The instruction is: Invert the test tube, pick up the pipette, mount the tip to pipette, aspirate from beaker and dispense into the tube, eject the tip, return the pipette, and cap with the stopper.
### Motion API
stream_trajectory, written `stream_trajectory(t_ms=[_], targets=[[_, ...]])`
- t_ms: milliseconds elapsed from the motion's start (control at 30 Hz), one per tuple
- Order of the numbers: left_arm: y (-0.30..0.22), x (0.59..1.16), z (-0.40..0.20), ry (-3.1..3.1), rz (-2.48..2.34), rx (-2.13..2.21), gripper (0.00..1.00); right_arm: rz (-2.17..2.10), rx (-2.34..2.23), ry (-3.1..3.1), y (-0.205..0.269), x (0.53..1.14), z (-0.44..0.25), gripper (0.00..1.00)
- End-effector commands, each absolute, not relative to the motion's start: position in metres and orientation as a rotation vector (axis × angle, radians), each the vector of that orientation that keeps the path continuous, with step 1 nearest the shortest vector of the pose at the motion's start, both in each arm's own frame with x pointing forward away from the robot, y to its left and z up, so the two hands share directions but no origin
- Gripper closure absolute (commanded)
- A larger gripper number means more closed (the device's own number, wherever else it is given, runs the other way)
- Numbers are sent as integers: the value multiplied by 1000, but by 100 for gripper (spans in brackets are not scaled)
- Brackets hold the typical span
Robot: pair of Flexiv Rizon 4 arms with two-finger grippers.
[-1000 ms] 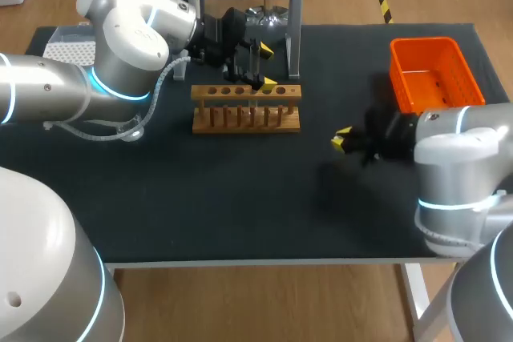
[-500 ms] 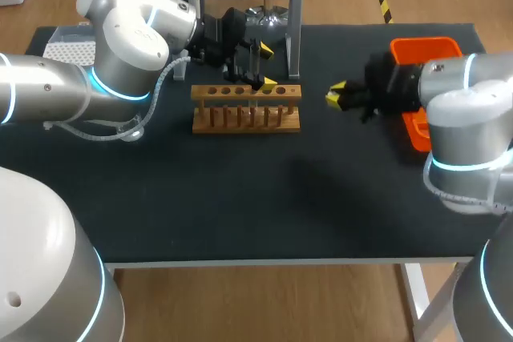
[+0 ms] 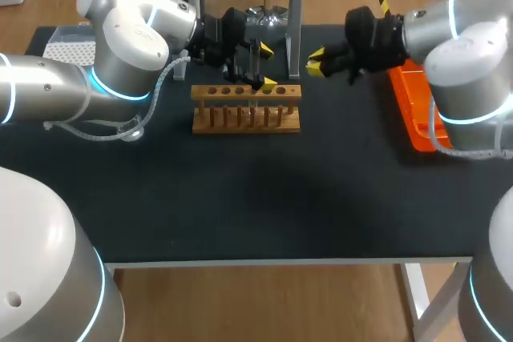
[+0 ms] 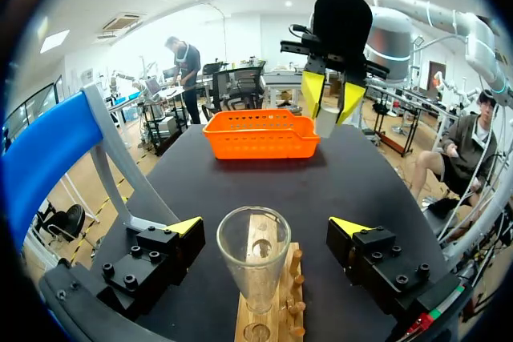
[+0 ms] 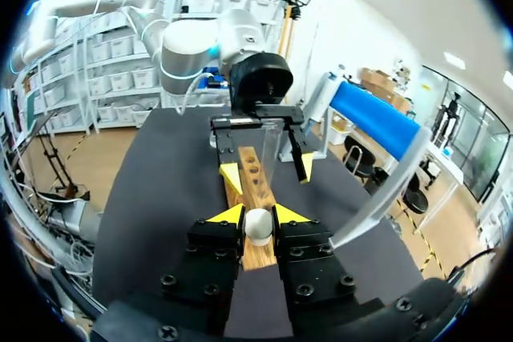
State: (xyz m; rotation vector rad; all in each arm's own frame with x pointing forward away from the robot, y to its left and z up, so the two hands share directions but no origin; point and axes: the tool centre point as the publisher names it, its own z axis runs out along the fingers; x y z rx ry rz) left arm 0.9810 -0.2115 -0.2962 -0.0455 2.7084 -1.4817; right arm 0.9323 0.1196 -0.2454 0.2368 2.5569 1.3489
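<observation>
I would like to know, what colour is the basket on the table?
Orange. The basket shows best in the left wrist view.

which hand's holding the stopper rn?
The right hand, shut on the small white stopper. The left hand is open around the test tube in the wooden rack.

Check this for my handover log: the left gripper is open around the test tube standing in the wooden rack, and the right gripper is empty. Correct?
Not quite: the right gripper is not empty. The right wrist view shows it shut on a white stopper. The rest holds: the left gripper is open around the test tube standing in the wooden rack.
</observation>
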Motion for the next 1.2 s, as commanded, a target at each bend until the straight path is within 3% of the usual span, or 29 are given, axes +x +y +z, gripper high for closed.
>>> stream_trajectory(t_ms=[33, 1200], targets=[[-212, 982, -296, 2711, -1481, -45, 0, 1297, 181, 2692, 131, 944, -239, 100], [-210, 980, -296, 2719, -1448, -42, 0, 1224, 121, 2763, 198, 980, -208, 100]])
